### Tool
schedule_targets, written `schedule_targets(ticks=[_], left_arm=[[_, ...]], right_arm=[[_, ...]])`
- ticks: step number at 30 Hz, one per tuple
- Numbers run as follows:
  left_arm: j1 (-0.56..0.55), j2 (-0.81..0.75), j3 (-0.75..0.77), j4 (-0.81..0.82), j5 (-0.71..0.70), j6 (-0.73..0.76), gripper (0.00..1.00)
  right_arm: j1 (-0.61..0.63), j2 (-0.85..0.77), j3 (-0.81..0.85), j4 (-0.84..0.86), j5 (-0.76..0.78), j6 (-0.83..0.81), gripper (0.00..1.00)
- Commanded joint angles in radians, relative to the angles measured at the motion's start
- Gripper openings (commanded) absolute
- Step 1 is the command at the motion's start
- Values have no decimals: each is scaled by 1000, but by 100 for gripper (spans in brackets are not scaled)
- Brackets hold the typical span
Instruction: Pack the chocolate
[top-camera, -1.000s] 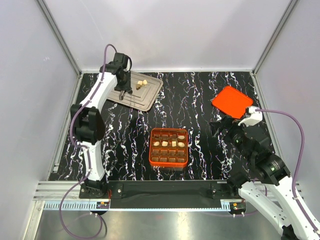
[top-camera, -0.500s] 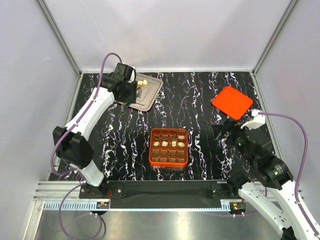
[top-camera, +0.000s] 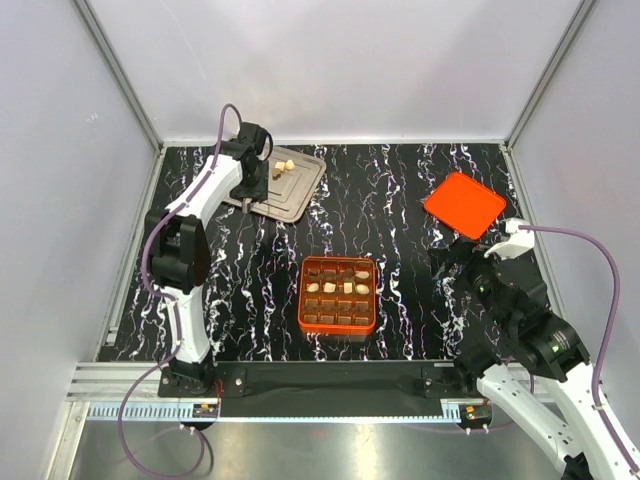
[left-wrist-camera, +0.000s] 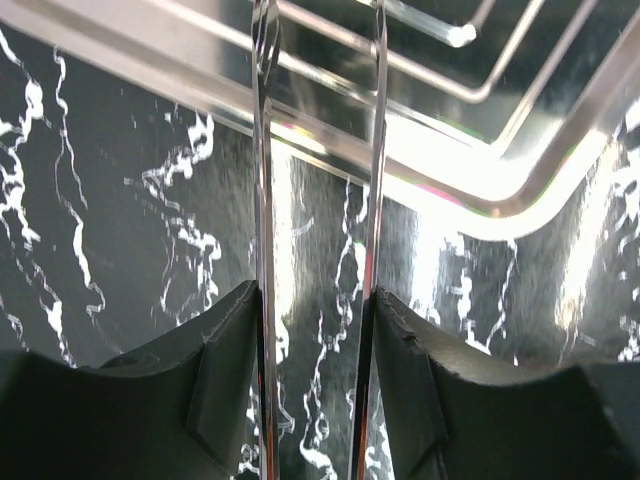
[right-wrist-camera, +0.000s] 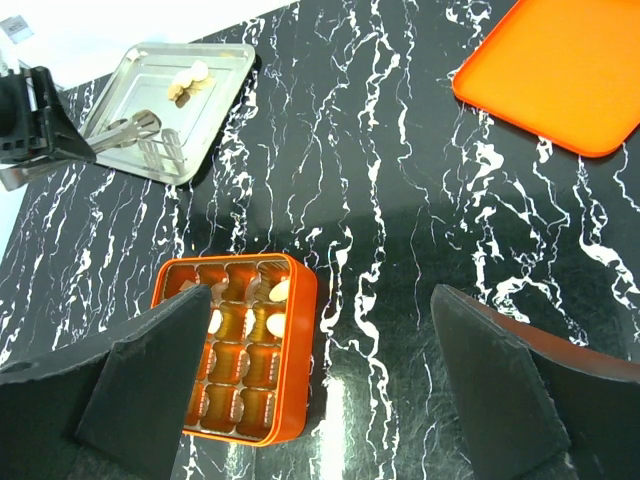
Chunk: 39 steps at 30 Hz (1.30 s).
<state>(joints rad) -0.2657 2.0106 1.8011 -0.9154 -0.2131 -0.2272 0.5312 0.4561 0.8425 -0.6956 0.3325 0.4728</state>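
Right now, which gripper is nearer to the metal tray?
Left. The left gripper, holding tongs, is beside the metal tray; the right gripper hangs far off, near the orange lid.

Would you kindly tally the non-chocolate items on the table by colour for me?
Orange: 2 (box, lid)
Silver metal: 2 (tray, tongs)
Total: 4
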Motion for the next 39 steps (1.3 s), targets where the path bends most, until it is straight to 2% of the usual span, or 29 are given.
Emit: schedule_targets(ticks=[1, 11, 17, 21, 23, 39], left_arm=[[11, 33, 90, 47, -14, 19, 51], [26, 96, 118, 42, -35, 32, 49], [29, 109, 115, 33, -35, 31, 45], [29, 96, 96, 33, -26, 31, 44], [29, 91, 98, 26, -23, 35, 40], [17, -5, 167, -59, -9, 35, 39]], right_arm=[[3, 1, 40, 22, 28, -25, 100], [4, 19, 30, 48, 14, -26, 100], [4, 18, 24, 53, 13, -25, 100], [4, 15, 26, 51, 16, -23, 100], [4, 15, 26, 53, 13, -22, 100], [4, 1, 30, 39, 16, -16, 100]])
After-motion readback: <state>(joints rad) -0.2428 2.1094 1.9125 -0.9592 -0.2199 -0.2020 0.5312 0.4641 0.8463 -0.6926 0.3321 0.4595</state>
